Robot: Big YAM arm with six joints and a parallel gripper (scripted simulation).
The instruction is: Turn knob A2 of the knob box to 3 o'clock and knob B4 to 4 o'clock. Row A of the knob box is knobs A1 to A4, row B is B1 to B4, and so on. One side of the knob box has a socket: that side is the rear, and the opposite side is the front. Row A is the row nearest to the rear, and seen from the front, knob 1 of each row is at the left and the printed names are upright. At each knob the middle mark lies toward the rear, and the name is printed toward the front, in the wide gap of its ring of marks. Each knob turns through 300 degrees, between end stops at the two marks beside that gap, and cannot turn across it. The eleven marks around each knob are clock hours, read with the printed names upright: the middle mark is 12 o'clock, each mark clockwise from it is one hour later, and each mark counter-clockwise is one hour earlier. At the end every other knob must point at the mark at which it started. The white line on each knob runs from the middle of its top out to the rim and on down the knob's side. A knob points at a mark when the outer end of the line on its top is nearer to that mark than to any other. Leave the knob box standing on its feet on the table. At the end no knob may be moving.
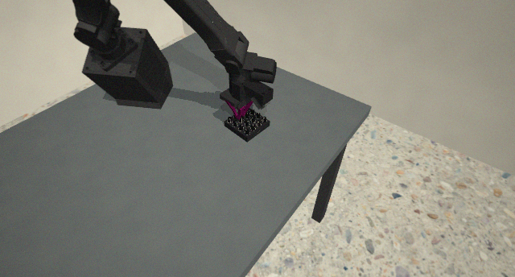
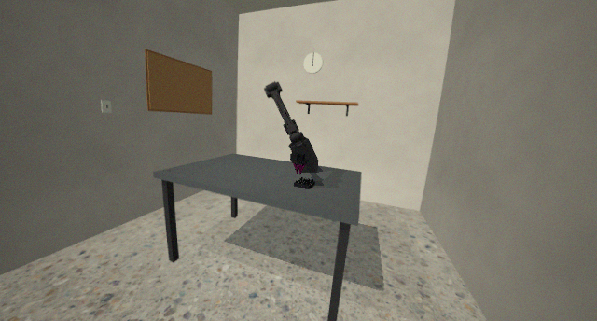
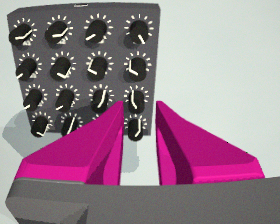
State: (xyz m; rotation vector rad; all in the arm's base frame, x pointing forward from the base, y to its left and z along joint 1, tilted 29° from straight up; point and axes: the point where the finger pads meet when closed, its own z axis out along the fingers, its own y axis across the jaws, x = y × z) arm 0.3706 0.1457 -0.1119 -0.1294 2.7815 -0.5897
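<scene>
The black knob box (image 1: 249,126) stands on the grey table, with four rows of small black knobs with white lines. It also shows in the exterior view (image 2: 304,183) and in the wrist view (image 3: 84,70). My gripper (image 1: 240,115), with magenta fingers, hangs just over the edge of the box nearest the arm. In the wrist view the fingers stand a narrow gap apart with nothing between them. Beyond the gap lies the right-hand knob of the nearest row (image 3: 134,125). The printed names are too small to read.
The arm's black base block (image 1: 129,68) stands on the table behind and to the left of the box. The table's right edge (image 1: 358,120) runs close beyond the box.
</scene>
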